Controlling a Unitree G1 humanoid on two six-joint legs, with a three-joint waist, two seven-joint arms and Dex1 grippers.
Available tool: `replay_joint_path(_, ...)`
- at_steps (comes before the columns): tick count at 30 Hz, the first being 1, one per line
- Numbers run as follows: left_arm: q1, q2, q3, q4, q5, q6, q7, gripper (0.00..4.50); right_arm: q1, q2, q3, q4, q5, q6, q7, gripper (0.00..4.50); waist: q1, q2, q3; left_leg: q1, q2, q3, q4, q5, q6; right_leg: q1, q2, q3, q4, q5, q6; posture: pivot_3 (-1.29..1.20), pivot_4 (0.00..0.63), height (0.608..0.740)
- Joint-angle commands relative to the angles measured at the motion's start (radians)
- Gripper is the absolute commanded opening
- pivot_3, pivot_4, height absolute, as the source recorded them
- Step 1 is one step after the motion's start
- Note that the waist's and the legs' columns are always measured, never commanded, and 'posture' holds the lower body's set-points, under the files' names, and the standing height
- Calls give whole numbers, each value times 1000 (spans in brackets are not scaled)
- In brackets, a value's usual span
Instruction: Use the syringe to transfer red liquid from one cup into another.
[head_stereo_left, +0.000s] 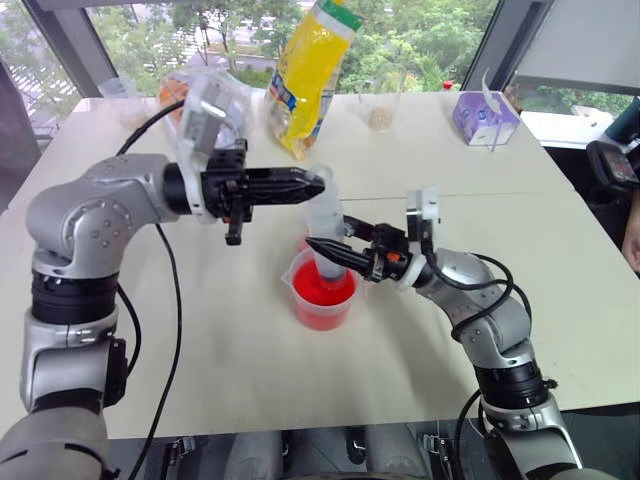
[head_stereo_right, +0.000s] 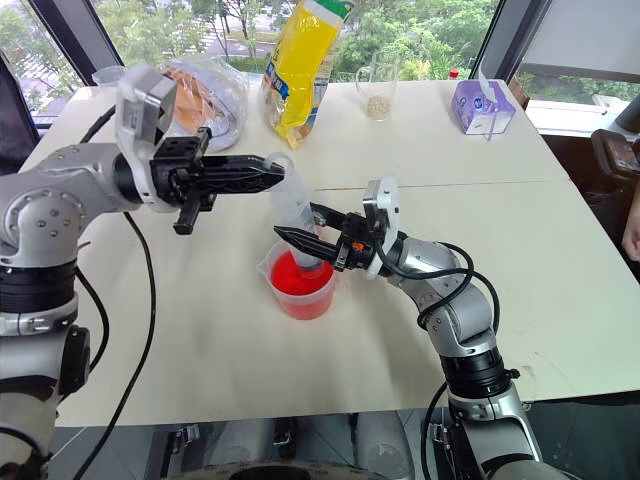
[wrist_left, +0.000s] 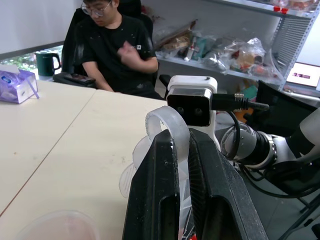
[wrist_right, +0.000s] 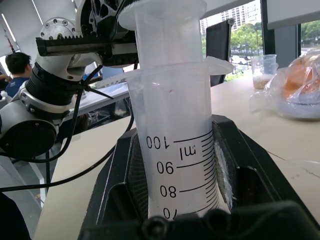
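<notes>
Black right fingers (wrist_right: 227, 165) clamp the syringe (wrist_right: 175, 125); left fingers (wrist_left: 165, 190) pinch its plunger (wrist_left: 167, 125).

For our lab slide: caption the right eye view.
Both grippers hold the syringe upright in the beaker of red liquid.

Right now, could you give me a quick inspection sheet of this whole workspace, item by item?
Surface: white table, two tops joined by a seam.
Job's things: syringe upright, tip in the beaker of red liquid.
Clutter: yellow bag, plastic-wrapped bowl, cup of grains, purple tissue box.
Hands: left hand shut on the plunger; right hand shut on the barrel.
Cables: black cable along left arm.
Surroundings: windows, trees; seated person, shelves.
</notes>
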Motion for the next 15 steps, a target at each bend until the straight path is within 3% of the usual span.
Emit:
replay_joint_path(1, -55, 13, 77, 0, -5, -44, 20, 43, 15, -14, 31, 2, -7, 16, 22, 1387, 0, 0, 0, 0, 0, 0, 0, 0, 0, 0, 0, 0, 0, 0, 0, 0, 150, 740)
replay_joint_path(14, -30, 11, 67, -14, -13, -25, 23, 43, -37, -14, 0, -33, 25, 41, 2, 1387, 0, 0, 0, 0, 0, 0, 0, 0, 0, 0, 0, 0, 0, 0, 0, 0, 150, 740)
replay_joint_path(15, -23, 13, 68, -13, -17, -17, 23, 419, -46, -14, -7, -42, 34, 49, -3, 1387, 0, 0, 0, 0, 0, 0, 0, 0, 0, 0, 0, 0, 0, 0, 0, 0, 150, 740)
